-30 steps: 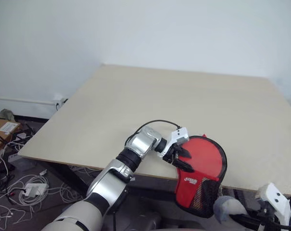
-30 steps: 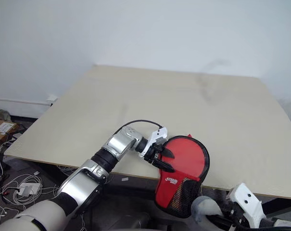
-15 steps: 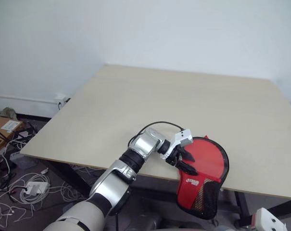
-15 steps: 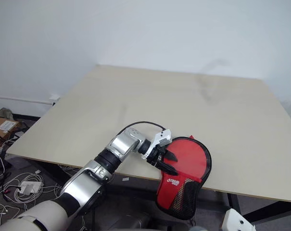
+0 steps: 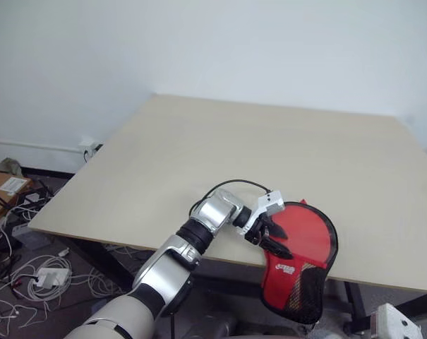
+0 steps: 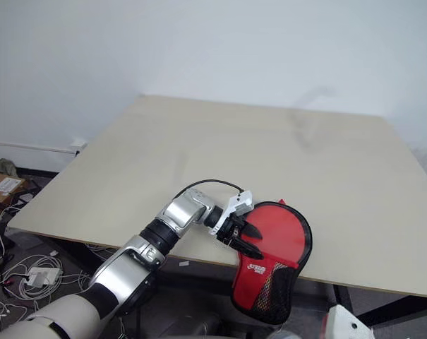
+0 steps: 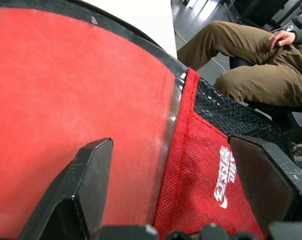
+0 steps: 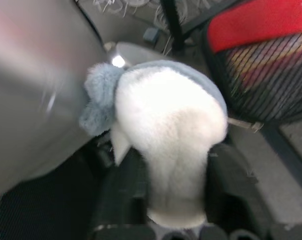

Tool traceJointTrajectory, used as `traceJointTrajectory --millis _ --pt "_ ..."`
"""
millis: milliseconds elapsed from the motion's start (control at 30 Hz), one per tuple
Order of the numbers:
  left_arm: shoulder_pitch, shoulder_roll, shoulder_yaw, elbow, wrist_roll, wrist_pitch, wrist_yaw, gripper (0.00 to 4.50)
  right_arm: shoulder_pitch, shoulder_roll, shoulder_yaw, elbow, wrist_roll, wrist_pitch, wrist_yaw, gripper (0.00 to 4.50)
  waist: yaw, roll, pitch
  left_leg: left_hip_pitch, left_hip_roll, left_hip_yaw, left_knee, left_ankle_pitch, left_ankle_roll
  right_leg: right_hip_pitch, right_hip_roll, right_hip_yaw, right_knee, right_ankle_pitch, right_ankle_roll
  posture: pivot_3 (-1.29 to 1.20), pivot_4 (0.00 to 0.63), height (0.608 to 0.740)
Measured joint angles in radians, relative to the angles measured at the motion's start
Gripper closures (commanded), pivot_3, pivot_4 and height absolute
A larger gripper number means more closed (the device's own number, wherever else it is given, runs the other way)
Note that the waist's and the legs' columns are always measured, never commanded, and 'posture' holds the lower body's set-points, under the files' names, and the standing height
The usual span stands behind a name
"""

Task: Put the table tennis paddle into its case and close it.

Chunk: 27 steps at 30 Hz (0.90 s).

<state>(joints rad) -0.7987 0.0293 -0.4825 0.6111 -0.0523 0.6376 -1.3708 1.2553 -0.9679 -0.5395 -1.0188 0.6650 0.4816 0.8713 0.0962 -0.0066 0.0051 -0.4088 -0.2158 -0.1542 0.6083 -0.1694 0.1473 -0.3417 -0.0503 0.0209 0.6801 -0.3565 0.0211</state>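
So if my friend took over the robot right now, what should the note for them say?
Left gripper: open, fingers spread over the case, not pinching it.
Right gripper: a grey-white soft lump sits between its fingers, low beside the table; I can't tell if the grip is tight.
The case lies at the near edge of the table, its round part on the top and its mesh pocket end hanging over the edge.
Done: the paddle's red face is already inside the case.
Left: the case looks open along its edge, so it needs zipping shut.
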Motion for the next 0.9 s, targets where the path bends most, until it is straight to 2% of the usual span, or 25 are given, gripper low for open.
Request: traceJointTrajectory --millis 133,367,433,500,600,733,900 --pt "-0.002 -0.004 -0.001 0.004 -0.001 0.000 0.001 0.60 -0.002 -0.047 -0.077 0.000 0.095 0.025 -0.058 0.64 0.001 0.000 0.000 0.000 0.000 0.001 0.000 -0.001 0.001 0.001 0.000 0.000 -0.003 0.002 0.004 0.00 0.000 0.740" --pt "-0.016 -0.012 -0.001 0.030 -0.002 0.000 0.001 0.60 -0.004 -0.077 -0.219 -0.005 0.274 0.060 -0.081 0.64 0.000 -0.001 0.000 0.000 0.001 0.004 0.001 -0.002 0.003 0.002 0.000 0.002 -0.003 0.002 0.005 0.00 0.000 0.740" --pt "-0.021 -0.013 -0.001 0.037 -0.002 0.000 0.001 0.60 -0.052 -0.066 -0.257 -0.007 0.310 0.093 -0.098 0.64 0.000 -0.001 0.000 0.000 0.002 0.006 0.001 -0.002 0.003 0.002 -0.001 0.002 -0.004 0.003 0.005 0.00 0.000 0.740" --pt "-0.024 -0.013 -0.001 0.042 -0.002 0.000 0.002 0.60 -0.144 -0.060 -0.264 0.003 0.348 0.133 -0.150 0.64 0.000 -0.001 0.000 0.000 0.002 0.007 0.002 -0.002 0.004 0.002 -0.002 0.002 -0.004 0.003 0.006 0.00 0.000 0.740" --pt "-0.027 -0.013 -0.001 0.046 -0.002 0.000 0.009 0.60 -0.369 -0.057 -0.206 0.090 0.403 0.198 -0.302 0.64 -0.001 -0.001 0.000 0.000 0.002 0.011 0.002 -0.002 0.004 0.001 -0.007 0.001 -0.005 0.006 0.009 0.00 0.000 0.740" --pt "-0.026 -0.011 -0.001 0.043 -0.002 0.000 0.011 0.60 -0.715 0.023 -0.035 0.299 0.405 0.287 -0.555 0.64 -0.001 -0.002 0.000 0.003 0.001 0.016 -0.001 -0.002 0.004 0.000 -0.019 -0.007 -0.005 0.009 0.011 0.00 0.000 0.740" --pt "-0.022 -0.008 -0.001 0.031 -0.007 0.005 0.006 0.60 -1.008 0.137 0.130 0.540 0.329 0.389 -0.749 0.64 0.004 0.000 -0.001 0.003 0.000 0.016 -0.003 -0.002 0.003 -0.003 -0.019 -0.007 -0.004 0.011 0.014 0.00 0.000 0.740"
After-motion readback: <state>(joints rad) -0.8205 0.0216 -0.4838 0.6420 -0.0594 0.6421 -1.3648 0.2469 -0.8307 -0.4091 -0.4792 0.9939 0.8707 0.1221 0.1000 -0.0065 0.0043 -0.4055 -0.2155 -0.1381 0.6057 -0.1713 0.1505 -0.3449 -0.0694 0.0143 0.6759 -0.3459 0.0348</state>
